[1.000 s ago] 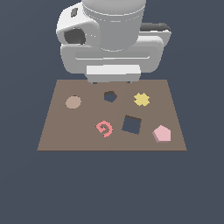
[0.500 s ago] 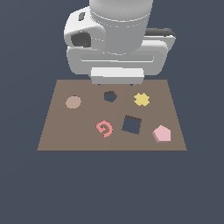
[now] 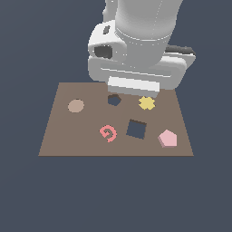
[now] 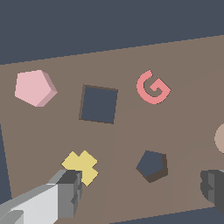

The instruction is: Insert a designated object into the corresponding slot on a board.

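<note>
The arm has swung toward the exterior view's right, over the far edge of the board [image 3: 68, 136]. The end effector [image 4: 142, 190] hangs wide open and empty above the slot [image 3: 114, 100]. The pink pentagon block [image 3: 168, 138] lies at the near right corner, well apart.

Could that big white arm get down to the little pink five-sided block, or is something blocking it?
Probably yes. The pink block lies alone near the board's corner, with nothing on top or pressed against it. The gripper hangs open over the yellow cross piece and pentagon slot, so it must move across first.
</note>
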Available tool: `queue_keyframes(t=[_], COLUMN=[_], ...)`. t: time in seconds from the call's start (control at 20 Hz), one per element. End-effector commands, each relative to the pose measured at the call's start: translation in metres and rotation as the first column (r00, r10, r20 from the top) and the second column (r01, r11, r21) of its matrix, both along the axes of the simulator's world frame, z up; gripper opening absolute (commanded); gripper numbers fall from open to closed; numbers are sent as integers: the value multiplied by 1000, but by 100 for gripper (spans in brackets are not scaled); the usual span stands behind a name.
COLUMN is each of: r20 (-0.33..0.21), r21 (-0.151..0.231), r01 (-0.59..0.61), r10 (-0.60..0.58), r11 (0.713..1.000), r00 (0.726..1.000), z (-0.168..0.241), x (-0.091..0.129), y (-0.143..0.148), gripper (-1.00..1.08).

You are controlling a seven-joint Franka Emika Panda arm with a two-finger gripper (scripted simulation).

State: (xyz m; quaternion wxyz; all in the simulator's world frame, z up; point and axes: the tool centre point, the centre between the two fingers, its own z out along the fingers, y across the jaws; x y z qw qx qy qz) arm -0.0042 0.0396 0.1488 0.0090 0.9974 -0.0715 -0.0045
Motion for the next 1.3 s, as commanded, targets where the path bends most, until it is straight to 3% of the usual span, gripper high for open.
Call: queue_keyframes(t=[0.0, 0.45, 1.25], r20=[1, 5, 10], r21=[1, 5, 14], r01=[51, 286, 620], r10=[-51, -286, -621], r11=[999, 958, 784], r00=[999, 958, 784], z=[-7, -38, -86], x=[3, 24, 83], y=[11, 59, 119], gripper=[100, 100, 100])
